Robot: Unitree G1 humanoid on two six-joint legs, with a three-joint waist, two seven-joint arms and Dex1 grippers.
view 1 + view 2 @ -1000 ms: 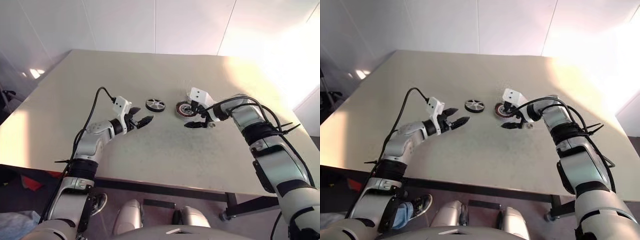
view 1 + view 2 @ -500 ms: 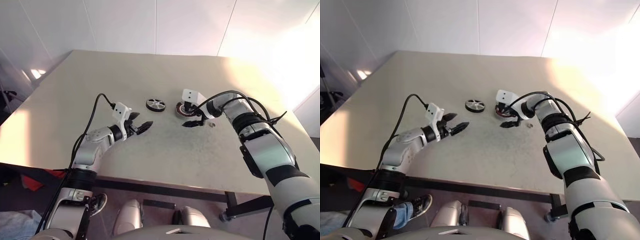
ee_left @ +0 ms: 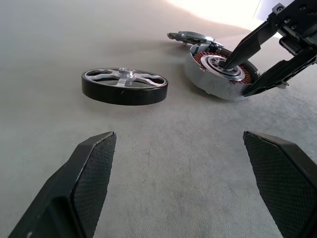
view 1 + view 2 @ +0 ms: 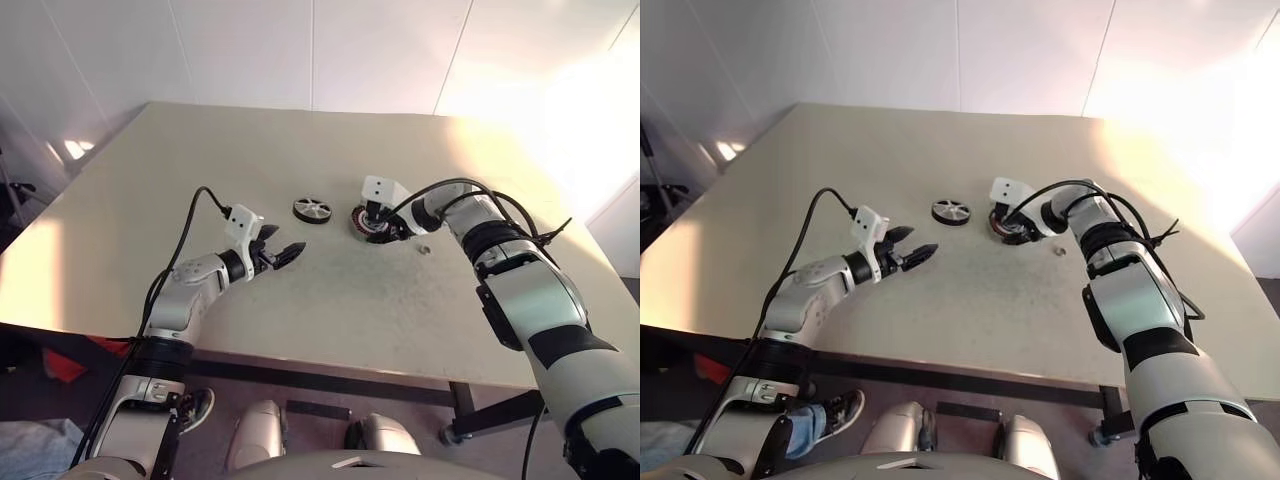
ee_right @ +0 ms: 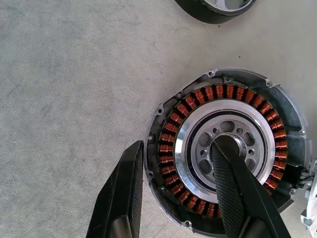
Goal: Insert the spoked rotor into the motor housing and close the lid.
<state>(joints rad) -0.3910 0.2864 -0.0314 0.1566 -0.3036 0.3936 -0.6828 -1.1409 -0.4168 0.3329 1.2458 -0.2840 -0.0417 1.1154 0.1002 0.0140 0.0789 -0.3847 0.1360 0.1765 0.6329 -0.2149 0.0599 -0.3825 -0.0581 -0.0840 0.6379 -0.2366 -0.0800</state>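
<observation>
Motor housing point(image 5: 225, 151) sat mid-frame, right gripper point(image 5: 184, 171) straddling its wall, half-closed, probably not pinching; left gripper point(image 3: 195, 183) spread, facing spoked rotor point(image 3: 124, 86).

The table point(image 4: 330, 300) is seen from above by the two head views, which face forward and down and share nearly the whole tabletop. It is skimmed low and close by the left wrist view, where the spoked rotor point(image 3: 124, 86) and motor housing point(image 3: 220, 70) are taken in from the side. The motor housing is looked down on closely in the right wrist view.
</observation>
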